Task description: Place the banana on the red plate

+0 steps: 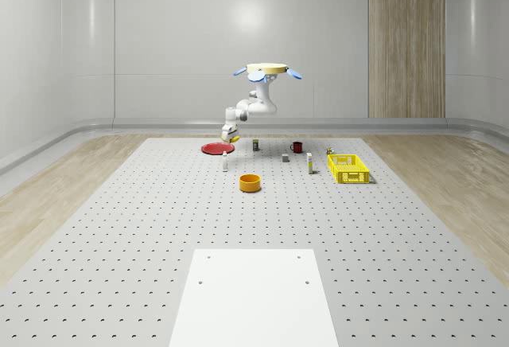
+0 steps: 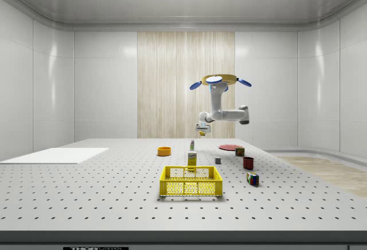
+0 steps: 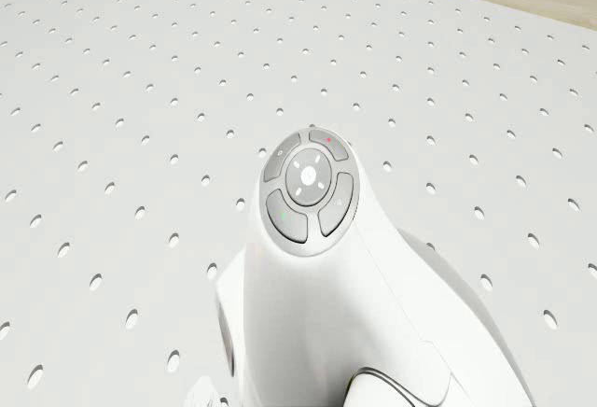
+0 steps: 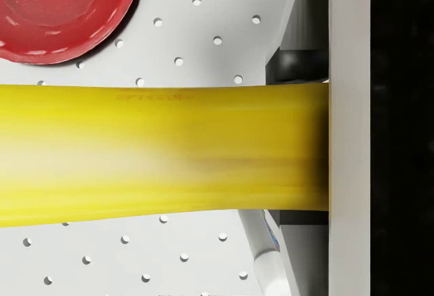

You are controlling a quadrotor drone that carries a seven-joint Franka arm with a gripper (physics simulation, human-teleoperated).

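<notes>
Banana (image 4: 163,153), faint unreadable imprint, clamped in hovering drone's (image 1: 266,69) hand (image 1: 229,134), seemingly beside red plate (image 1: 215,149).

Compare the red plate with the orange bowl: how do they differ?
The red plate is flat and wide; the orange bowl is deeper with upright walls. The plate lies just beside the pincer holding the banana; the bowl sits apart, nearer the whole-scene camera. Both are round and rest on the table.

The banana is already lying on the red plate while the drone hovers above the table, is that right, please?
Not quite: the banana is held in the gripper, off the red plate, as the wrist view shows. The drone does hover above the table.
</notes>
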